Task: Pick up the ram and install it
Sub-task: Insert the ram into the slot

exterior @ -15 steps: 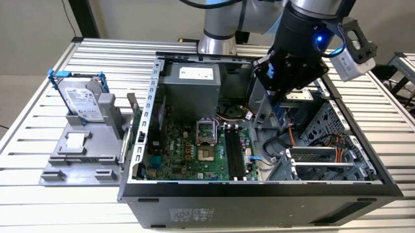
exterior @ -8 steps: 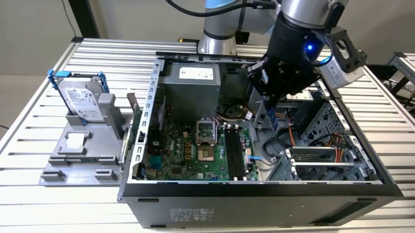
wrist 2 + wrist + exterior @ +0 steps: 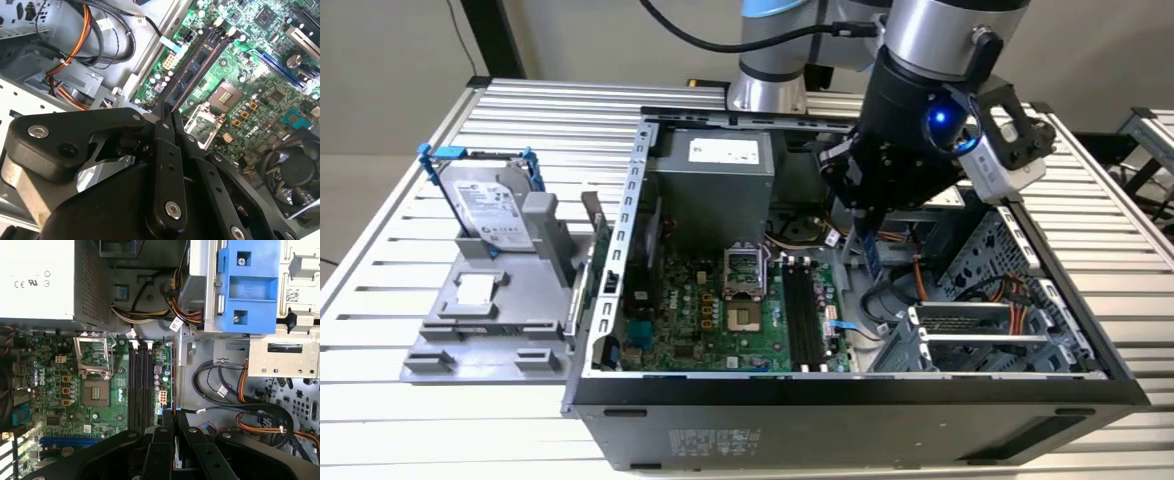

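Ram (image 3: 869, 250) hangs edge-down, clamped between the claw's (image 3: 866, 222) closed fingers (image 3: 167, 131), probably so its contact edge can meet a socket squarely. Directly beneath the claw and slightly to one side lie the black motherboard slots (image 3: 140, 390), inside the open computer case (image 3: 854, 395); the stick's lower end looks clear of them

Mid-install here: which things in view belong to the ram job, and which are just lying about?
Job: long flat blue ram stick, held in the tool; long black motherboard slots.
Lying about: silver hard drive in blue frame; grey plastic stand.
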Robot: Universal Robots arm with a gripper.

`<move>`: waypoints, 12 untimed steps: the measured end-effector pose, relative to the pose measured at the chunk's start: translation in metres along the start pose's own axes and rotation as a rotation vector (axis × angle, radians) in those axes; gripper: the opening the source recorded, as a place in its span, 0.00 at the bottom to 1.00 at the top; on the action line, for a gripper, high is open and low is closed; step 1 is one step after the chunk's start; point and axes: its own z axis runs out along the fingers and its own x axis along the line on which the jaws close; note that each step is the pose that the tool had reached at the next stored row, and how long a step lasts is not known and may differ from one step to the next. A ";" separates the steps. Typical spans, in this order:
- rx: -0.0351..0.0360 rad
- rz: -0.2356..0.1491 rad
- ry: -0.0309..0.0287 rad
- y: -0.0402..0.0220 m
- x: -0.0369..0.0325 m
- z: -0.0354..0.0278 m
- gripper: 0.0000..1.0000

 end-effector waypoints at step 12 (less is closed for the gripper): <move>-0.0013 0.026 -0.0004 -0.0021 0.0027 0.0214 0.00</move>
